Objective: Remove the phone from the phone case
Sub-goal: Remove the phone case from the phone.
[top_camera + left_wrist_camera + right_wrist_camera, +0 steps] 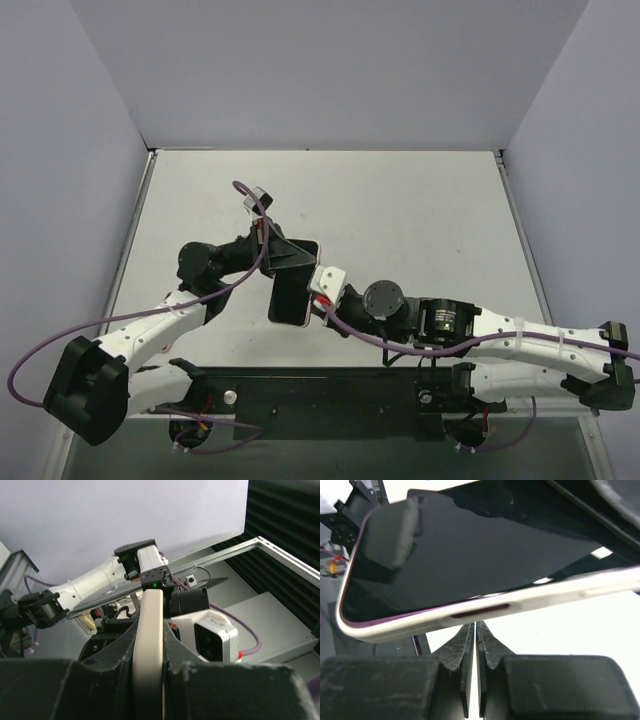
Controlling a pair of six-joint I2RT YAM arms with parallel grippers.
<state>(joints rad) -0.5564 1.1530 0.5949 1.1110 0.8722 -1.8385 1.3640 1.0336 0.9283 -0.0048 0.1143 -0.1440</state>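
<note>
Phone (470,555) is still sitting in its case (149,645), with the cream rim wrapped all the way round the dark screen.

The overhead view shows the basic layout: the left gripper (283,255) has one short end of the phone, and the rest of the phone hangs out past its tips toward the arm bases. The right gripper (475,627) comes in from the side, with its nose against the long edge of the case. The surface (400,200) is underneath all of it.

You can't judge the grips from up there, but the wrist cams help. The left wrist view looks straight down the thin cream edge, and both dark fingers (120,650) are clamped flat on either side of it, so that's a firm hold.

In the right wrist view the two jaws are pressed together with only a hairline slit and nothing between them. Their tips sit just under the case edge, right beside the purple side button (480,611). I can't tell if they're actually touching it.
</note>
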